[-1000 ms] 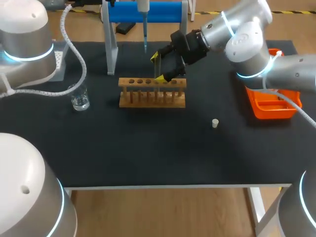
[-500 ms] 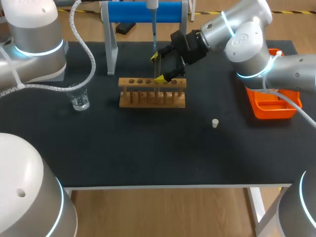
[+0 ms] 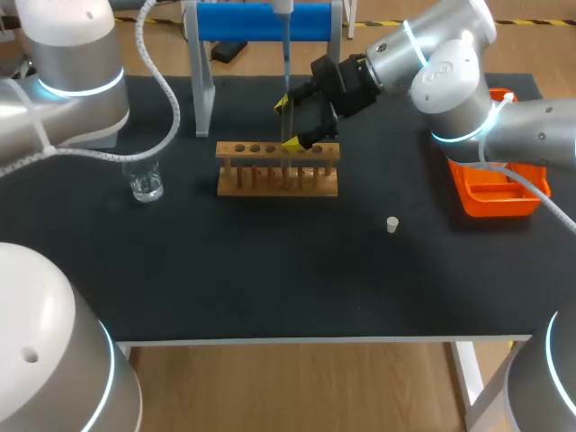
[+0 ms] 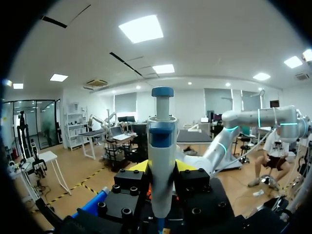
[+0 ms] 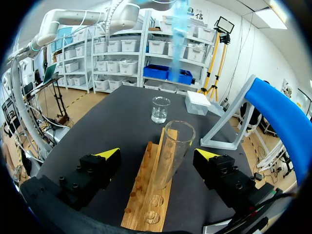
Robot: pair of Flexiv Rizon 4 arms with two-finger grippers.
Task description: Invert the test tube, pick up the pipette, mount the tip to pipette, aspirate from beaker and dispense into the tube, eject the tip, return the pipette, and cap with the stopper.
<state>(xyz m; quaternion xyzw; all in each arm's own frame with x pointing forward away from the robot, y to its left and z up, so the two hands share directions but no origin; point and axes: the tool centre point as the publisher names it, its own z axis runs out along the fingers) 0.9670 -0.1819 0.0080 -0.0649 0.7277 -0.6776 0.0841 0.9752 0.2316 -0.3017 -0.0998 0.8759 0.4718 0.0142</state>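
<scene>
Glass tube (image 5: 173,156) in wooden rack (image 5: 146,204); pipette (image 4: 161,139) in left hand (image 4: 162,170)

Pipette (image 3: 284,45) top beyond the head view's edge

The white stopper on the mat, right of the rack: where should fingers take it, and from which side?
Probably across the side walls of the stopper, coming straight down from above. It sits alone as a short stub on the table, apart from the wooden rack and orange tray, so fingers have room either side.
</scene>
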